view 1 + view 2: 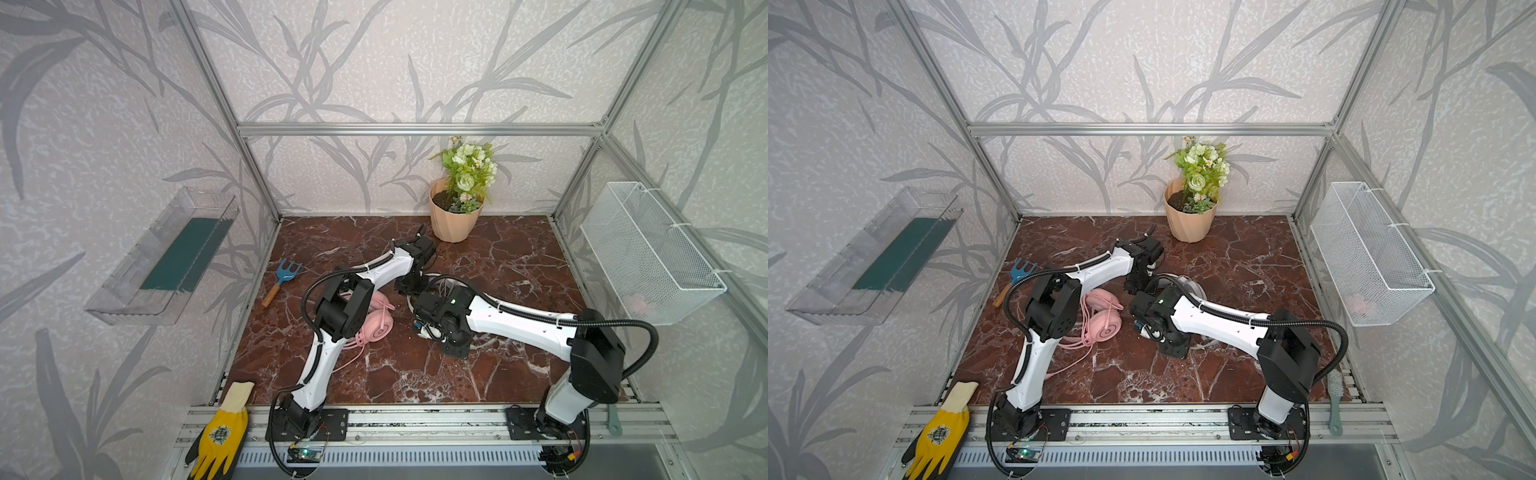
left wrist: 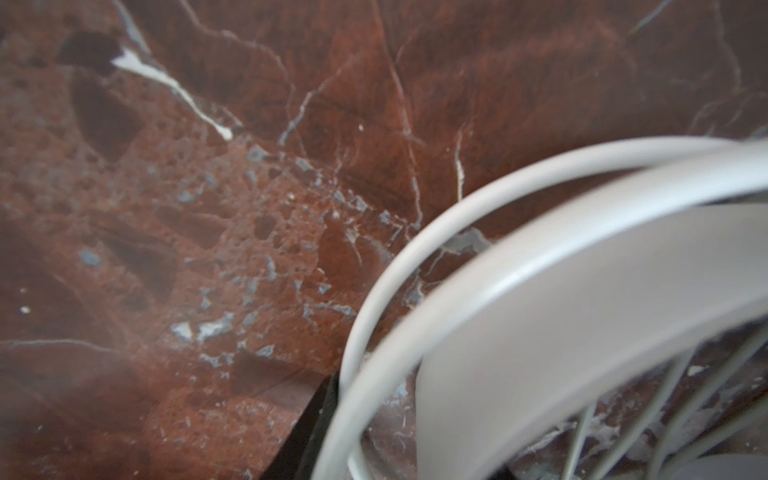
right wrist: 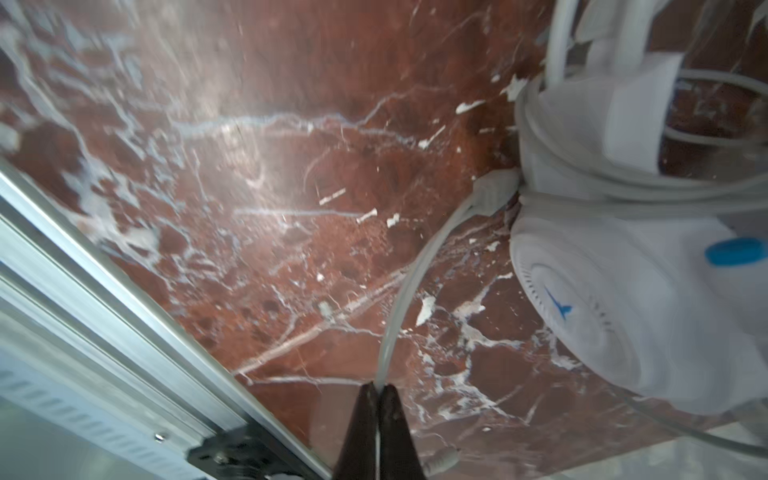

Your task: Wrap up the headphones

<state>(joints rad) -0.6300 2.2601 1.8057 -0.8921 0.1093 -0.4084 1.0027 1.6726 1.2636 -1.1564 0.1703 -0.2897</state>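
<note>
So the white headphones (image 3: 615, 332) were sitting on their side around the middle of the marble tabletop (image 1: 519, 266), mostly buried under the two wrists in both top views. A few turns of white cable (image 3: 415, 282) were already looped around the neck between the earcups (image 3: 573, 137). The bit that mattered: the loose stretch of that cable left the headset near where the cups meet and ran pretty much straight to the right gripper (image 3: 379, 399), whose jaws were pinched shut on it close to the free end. I'd guess the next wrap has to swing that line around the cups, and the right arm was clearly the one placed for it. The left gripper (image 1: 409, 287) was on the far side, right at the headband (image 2: 582, 291). Its wrist view only showed one dark finger (image 2: 307, 428) against the thin outer band, so I honestly couldn't tell if it was clamping or just resting there. The pink headphones (image 1: 376, 322) lay off to the left under that arm's elbow, cable spilling loose, not wrapped yet.
</note>
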